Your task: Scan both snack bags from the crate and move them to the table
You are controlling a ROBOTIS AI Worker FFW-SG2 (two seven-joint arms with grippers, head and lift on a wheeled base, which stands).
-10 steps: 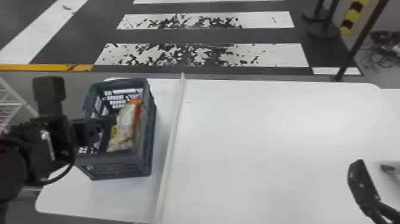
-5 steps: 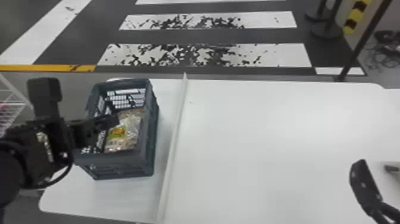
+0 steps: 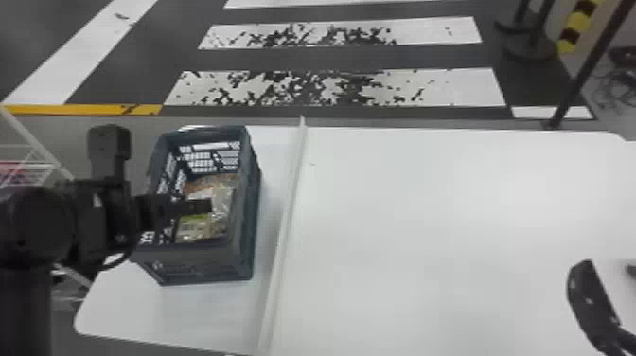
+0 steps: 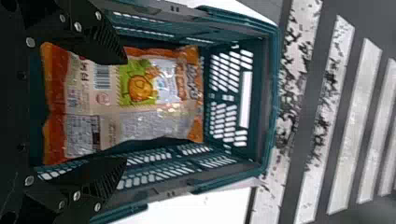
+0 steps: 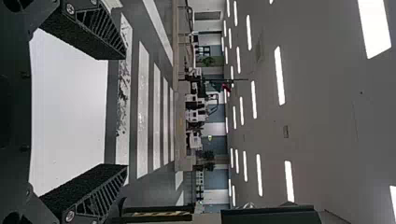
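Shifting the whole crate is the biggest hazard, I'd judge: it stands near the left edge of the white counter, and a left gripper pressing against a side wall could drag it outward. That gripper is spread wide over the snack bag, which lies printed face up inside the crate; whether the fingers touch the film I cannot tell. Closing too high might pinch slack film and let the bag slip, while closing too low could catch a wall. A second bag may be underneath (I can't tell), and could be lifted along with the first. Smaller still, a hanging corner might snag on the pale strip if the bag crosses to the wide side. As for the views, the head view gives the counter, the strip and the crate's outer wall, with the arm covering part of the bag; the left wrist view gives both fingers, the orange ends and a small barcode. From the right wrist view, the right gripper is parted and empty.
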